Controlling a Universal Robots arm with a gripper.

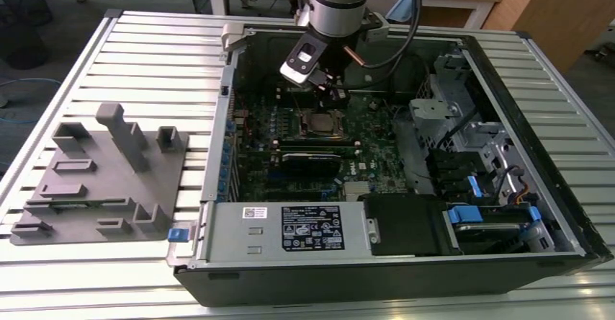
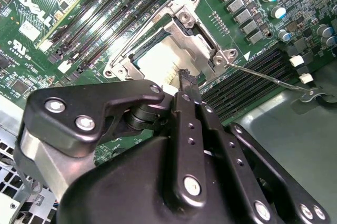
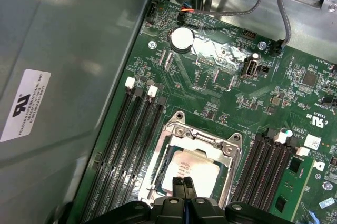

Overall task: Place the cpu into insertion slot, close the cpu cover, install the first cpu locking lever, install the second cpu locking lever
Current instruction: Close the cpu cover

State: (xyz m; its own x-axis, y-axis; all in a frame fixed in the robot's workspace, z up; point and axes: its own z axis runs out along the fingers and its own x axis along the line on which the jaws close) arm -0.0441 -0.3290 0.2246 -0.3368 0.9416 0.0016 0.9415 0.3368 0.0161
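Note:
The cpu (image 3: 194,167) lies in the insertion slot (image 1: 320,123), its dull silver top showing in both wrist views (image 2: 157,62). The cpu cover (image 3: 202,139) lies flat around it as a silvery frame (image 2: 196,30). One thin locking lever (image 2: 266,78) juts out sideways from the socket corner over the memory slots. Another wire lever (image 2: 136,36) runs along the opposite side of the frame. My gripper (image 3: 183,184) hovers just above the socket's edge with its black fingers (image 2: 184,84) pressed together and nothing between them. In the exterior view my gripper (image 1: 332,93) hangs over the socket.
The green motherboard (image 1: 288,129) sits deep inside an open computer case (image 1: 538,68) with tall metal walls. Long black memory slots (image 3: 126,145) flank the socket on both sides. A grey fixture block (image 1: 101,176) stands on the slatted table at the exterior view's left.

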